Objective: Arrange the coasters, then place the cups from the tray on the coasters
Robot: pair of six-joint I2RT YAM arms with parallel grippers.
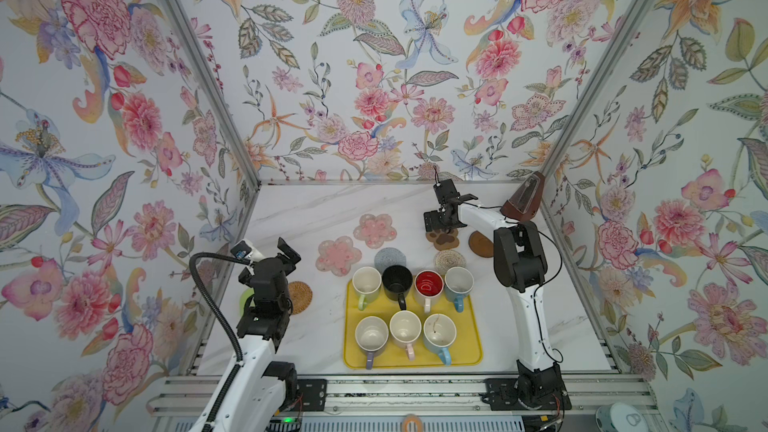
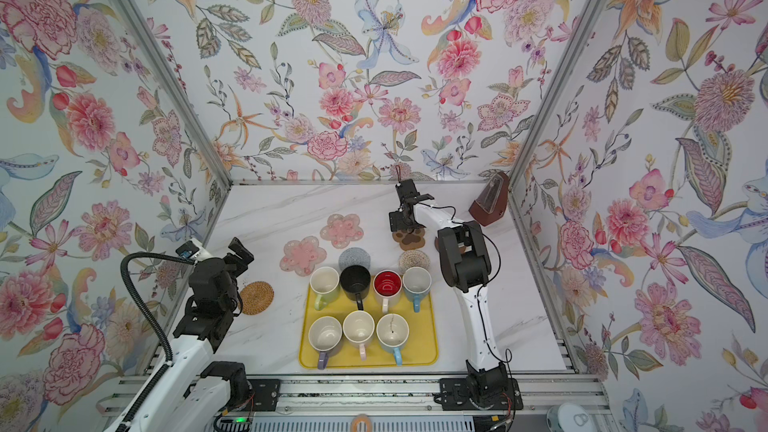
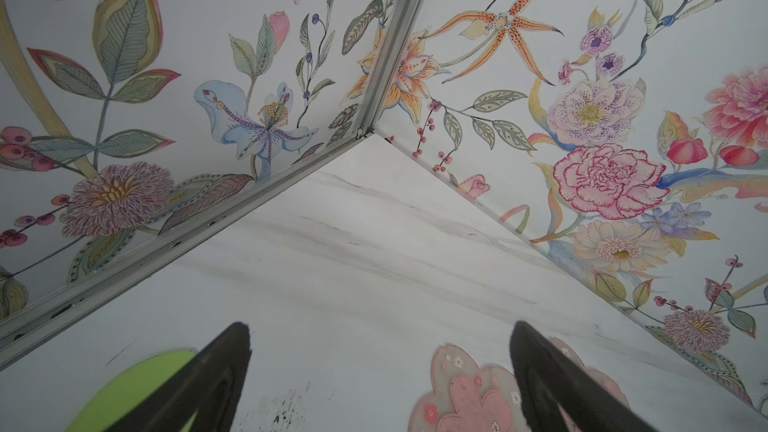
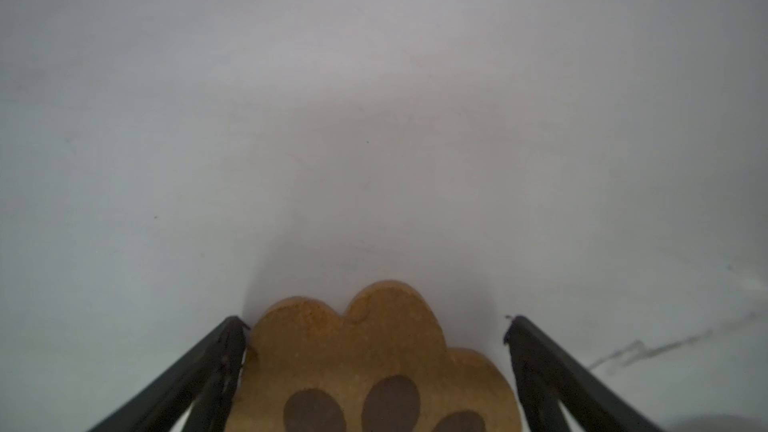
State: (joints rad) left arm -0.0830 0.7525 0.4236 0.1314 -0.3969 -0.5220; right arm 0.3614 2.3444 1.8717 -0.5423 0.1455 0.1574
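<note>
The yellow tray (image 1: 474, 353) near the table's front holds several cups (image 1: 366, 282) in two rows. Behind it lie the coasters: two pink flowers (image 1: 375, 230) (image 1: 338, 255), a grey speckled round (image 1: 390, 258), a beige woven round (image 1: 450, 260), a brown paw-print (image 1: 444, 239) and a dark wooden round (image 1: 480, 244). A tan rattan one (image 1: 300, 297) lies left of the tray. My right gripper (image 4: 376, 322) is open and low over the paw-print coaster (image 4: 374, 367), straddling it, one finger at its edge. My left gripper (image 1: 289, 253) hangs open and empty near a pink flower coaster (image 3: 469, 392).
A brown metronome (image 1: 523, 197) stands in the back right corner. A green round coaster lies by the left wall, mostly hidden behind my left arm. Floral walls close in the table on three sides; a metal rail runs along the front.
</note>
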